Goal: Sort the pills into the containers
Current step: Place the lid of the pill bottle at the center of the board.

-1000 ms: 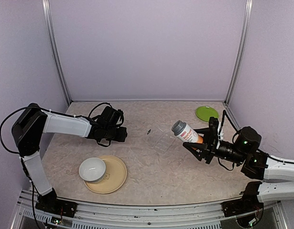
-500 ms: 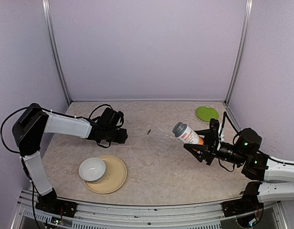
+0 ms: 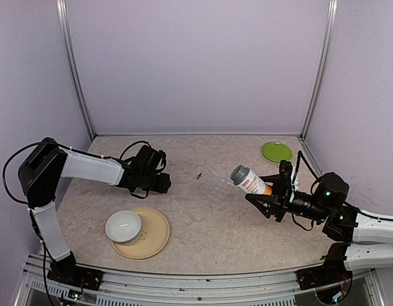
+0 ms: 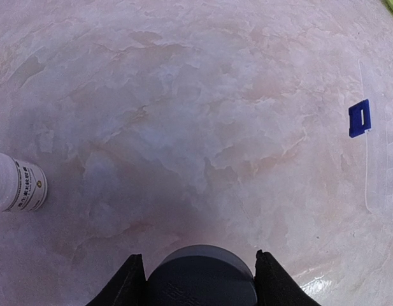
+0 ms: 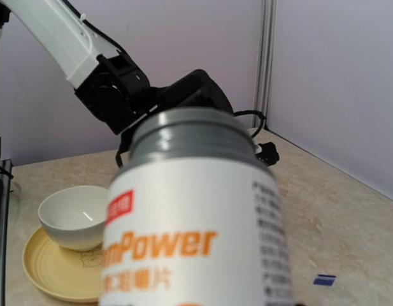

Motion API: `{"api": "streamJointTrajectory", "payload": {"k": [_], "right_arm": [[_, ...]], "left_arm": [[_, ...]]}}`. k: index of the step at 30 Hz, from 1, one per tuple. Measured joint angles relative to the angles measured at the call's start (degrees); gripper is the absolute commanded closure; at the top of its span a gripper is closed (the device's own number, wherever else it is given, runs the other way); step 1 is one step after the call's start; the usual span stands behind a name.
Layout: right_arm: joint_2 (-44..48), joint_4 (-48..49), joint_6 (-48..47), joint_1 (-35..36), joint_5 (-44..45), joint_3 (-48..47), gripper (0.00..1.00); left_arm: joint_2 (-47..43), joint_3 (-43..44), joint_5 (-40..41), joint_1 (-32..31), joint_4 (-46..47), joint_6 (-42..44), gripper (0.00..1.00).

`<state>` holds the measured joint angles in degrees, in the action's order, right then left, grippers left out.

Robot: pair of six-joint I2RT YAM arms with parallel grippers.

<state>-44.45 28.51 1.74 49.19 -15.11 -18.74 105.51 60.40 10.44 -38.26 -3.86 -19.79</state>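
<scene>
Looks barely begun: can find no pills in any view, neither loose on the table (image 3: 202,220) nor inside the containers (image 3: 217,186), so would judge all the sorting still to do. Shows the right gripper (image 3: 267,190) clamped across a tilted bottle (image 3: 248,180), grey end foremost, with the containers lying just ahead of and below those jaws. Cannot tell whether that grey end is a cap or a bare neck. Shows the left gripper (image 4: 199,268) closed on a round dark-grey cap (image 4: 201,284), touched by a finger on either side. Puts the containers well ahead and to the right of those jaws, and a small white bottle (image 4: 16,186) off to their left. As to make: a smooth white plastic cylinder with a glossy orange-lettered label for the held bottle. Thin, clear, flat, rectangular plastic for the containers, nearly lost against the mottled, marble-like pink table but for a small blue tab (image 4: 359,118). A matte, finely grained top for the cap.
</scene>
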Motion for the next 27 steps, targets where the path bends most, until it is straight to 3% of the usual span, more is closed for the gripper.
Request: {"api": "streamJointTrajectory", "payload": {"k": [14, 20, 27], "right_arm": [[0.0, 0.0, 0.2, 0.0, 0.0, 0.0, 0.91], [0.0, 0.0, 0.7, 0.0, 0.4, 0.0, 0.91], [-0.7, 0.0, 1.4, 0.0, 0.5, 0.0, 0.91]], "left_arm": [[-0.1, -0.1, -0.4, 0.0, 0.0, -0.5, 0.21], [-4.8, -1.0, -2.2, -0.4, -0.5, -1.6, 0.02], [-10.1, -1.0, -3.8, -2.2, -0.2, -2.9, 0.01]]}}
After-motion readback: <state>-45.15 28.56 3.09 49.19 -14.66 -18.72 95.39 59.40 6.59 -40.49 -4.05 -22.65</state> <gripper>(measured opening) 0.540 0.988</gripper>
